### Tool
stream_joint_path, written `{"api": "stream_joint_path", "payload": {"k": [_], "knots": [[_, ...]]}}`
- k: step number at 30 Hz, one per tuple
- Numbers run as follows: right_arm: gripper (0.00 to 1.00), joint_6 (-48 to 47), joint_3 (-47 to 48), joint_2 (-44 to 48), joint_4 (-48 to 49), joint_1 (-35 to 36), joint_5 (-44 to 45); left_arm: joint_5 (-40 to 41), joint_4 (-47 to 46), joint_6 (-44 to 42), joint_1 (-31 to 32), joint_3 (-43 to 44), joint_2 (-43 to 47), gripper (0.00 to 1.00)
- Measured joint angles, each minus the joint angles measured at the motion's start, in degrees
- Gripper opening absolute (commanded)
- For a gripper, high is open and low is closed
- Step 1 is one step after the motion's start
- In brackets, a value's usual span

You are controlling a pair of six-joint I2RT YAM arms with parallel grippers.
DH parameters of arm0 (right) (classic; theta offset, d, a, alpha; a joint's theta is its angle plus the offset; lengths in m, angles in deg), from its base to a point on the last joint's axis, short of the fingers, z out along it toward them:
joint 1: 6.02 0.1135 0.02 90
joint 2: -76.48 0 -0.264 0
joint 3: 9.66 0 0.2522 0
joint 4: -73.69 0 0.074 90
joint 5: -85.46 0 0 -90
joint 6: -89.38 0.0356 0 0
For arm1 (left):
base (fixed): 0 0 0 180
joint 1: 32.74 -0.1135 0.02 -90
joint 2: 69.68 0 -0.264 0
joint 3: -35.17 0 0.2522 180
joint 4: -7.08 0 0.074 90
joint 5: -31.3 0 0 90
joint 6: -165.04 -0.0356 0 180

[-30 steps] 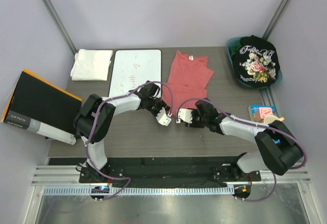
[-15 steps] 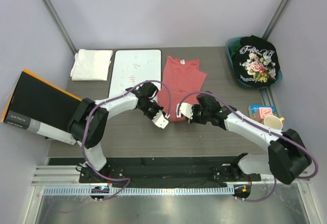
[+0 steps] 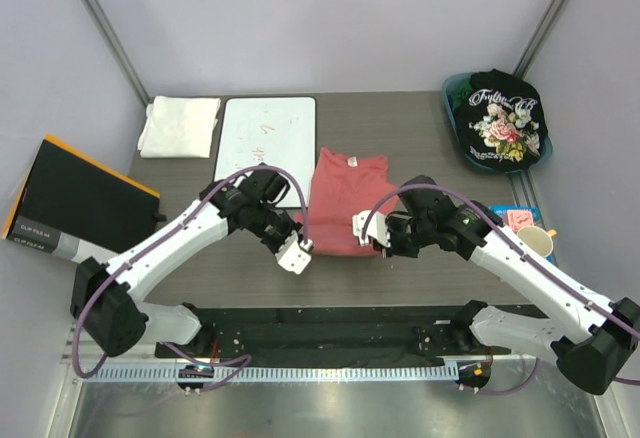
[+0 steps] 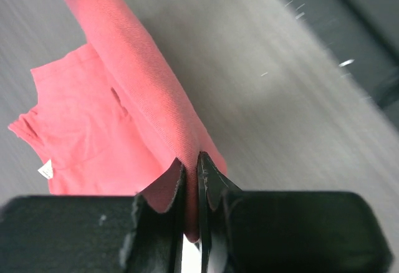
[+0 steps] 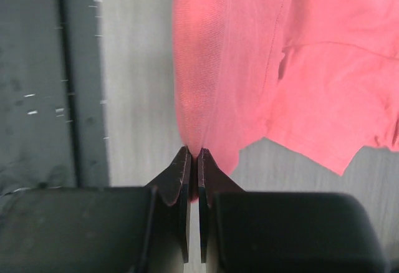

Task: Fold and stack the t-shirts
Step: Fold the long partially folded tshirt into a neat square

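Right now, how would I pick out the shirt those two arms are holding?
Find the middle of the grey table, just right of the whiteboard. The shirt lies there, left gripper and right gripper pinching its near edge. It alone is plain salmon-red; the far-left shirt is white, the far-right one black with flowers.

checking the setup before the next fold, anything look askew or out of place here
The black box with the orange edge lies at an angle, reaching past the left edge of the table. The salmon-red t-shirt is merely pinched at its near corners by the left gripper and right gripper, not damaged.
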Motion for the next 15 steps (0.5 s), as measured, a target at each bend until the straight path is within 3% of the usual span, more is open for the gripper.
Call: {"api": "stream_joint_path", "payload": {"k": [7,11,15], "knots": [[0.01,1.0,5.1,0.9,-8.6,3.6,-4.3,-4.0,7.8,1.6,2.1,-0.7,8.3,0.03],[0.01,0.9,6.3,0.9,-9.2,3.7,-3.6,-4.2,5.8,3.3,2.1,-1.7,10.1,0.0],[0.01,-0.7,4.8,0.9,-6.7,3.7,2.1,-1.7,1.2,4.4,2.1,-1.5,5.9,0.0]]}}
